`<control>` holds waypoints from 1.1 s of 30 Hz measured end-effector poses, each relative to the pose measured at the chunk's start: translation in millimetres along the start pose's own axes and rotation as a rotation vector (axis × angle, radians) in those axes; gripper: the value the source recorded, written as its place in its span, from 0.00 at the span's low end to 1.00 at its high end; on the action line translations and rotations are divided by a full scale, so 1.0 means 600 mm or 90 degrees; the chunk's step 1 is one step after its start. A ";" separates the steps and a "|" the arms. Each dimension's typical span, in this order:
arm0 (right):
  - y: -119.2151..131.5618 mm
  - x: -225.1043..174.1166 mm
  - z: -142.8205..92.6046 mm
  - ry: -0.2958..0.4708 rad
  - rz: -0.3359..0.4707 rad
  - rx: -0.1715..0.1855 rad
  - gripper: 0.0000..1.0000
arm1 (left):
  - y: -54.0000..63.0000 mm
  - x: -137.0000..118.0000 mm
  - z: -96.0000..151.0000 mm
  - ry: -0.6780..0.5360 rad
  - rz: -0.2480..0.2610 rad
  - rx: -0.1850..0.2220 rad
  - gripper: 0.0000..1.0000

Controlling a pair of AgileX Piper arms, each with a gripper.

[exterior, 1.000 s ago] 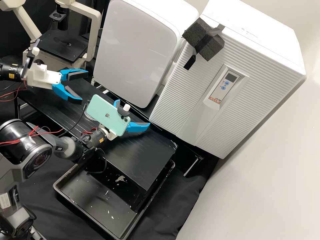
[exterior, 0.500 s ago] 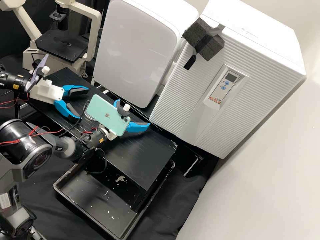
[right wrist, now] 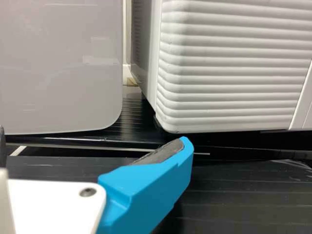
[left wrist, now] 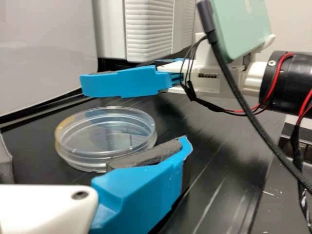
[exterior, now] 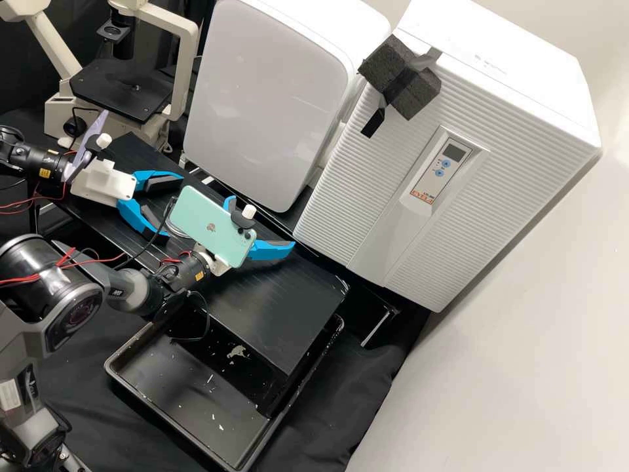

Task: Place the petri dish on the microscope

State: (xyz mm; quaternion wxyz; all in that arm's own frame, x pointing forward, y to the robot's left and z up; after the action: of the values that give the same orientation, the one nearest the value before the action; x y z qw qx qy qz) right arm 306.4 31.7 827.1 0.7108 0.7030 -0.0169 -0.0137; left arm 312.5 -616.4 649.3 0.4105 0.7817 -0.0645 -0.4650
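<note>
One clear petri dish [left wrist: 92, 141] is lying on worktop [exterior: 282, 308], just ahead of left hand [exterior: 173, 204], gaping wide, holding nothing; right hand [exterior: 261, 223], likewise gaping, empty. Straddling the dish evenly should be favouring a level grip.

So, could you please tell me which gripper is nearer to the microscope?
The left. In the high view, the left gripper is over the bench, in front of the microscope; the right gripper is farther along the bench, away from it.
</note>
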 end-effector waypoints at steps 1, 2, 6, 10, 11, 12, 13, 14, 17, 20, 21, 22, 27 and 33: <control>0.000 0.000 0.000 0.000 0.000 0.000 1.00 | 0.001 0.002 0.004 -0.003 0.000 0.001 1.00; 0.000 0.000 0.000 0.000 0.000 0.000 1.00 | 0.002 0.004 0.007 -0.006 0.001 0.003 1.00; 0.000 0.000 0.000 0.000 0.000 0.000 1.00 | 0.003 0.014 0.024 -0.015 -0.010 0.010 1.00; 0.000 0.000 0.000 0.000 0.000 0.000 1.00 | 0.002 0.022 0.029 -0.020 -0.013 0.013 1.00; 0.000 0.000 0.000 0.000 0.000 0.000 1.00 | 0.002 0.023 0.029 -0.021 -0.013 0.013 1.00; 0.000 0.000 0.000 0.000 0.000 0.000 1.00 | 0.001 0.024 0.028 -0.021 -0.014 0.012 1.00; 0.000 0.000 0.000 0.000 0.000 0.000 1.00 | -0.001 0.025 0.028 -0.020 -0.015 0.012 1.00; 0.000 0.000 0.000 0.000 0.000 0.000 1.00 | -0.002 0.026 0.027 -0.018 -0.015 0.008 1.00; 0.000 0.000 0.000 0.000 0.000 0.000 1.00 | -0.003 0.027 0.024 -0.012 -0.012 -0.001 1.00; 0.000 0.000 0.000 0.000 0.000 0.000 1.00 | -0.003 0.027 0.022 -0.007 -0.011 -0.005 1.00; 0.000 0.000 0.000 0.000 0.000 0.000 1.00 | -0.002 0.026 0.021 -0.005 -0.009 -0.008 1.00; 0.000 0.000 0.000 0.000 0.000 0.000 1.00 | -0.002 0.026 0.019 -0.002 -0.008 -0.010 1.00; 0.000 0.000 0.000 0.000 0.000 0.000 1.00 | -0.002 0.027 0.016 0.004 -0.005 -0.017 1.00; 0.000 0.000 0.000 0.000 0.000 0.000 1.00 | -0.006 0.035 0.018 0.003 -0.005 -0.025 1.00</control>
State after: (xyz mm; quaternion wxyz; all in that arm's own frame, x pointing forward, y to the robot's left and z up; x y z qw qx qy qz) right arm 306.4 31.7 827.1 0.7108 0.7030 -0.0169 -0.0137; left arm 314.7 -630.6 630.1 0.4242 0.7750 -0.0515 -0.4656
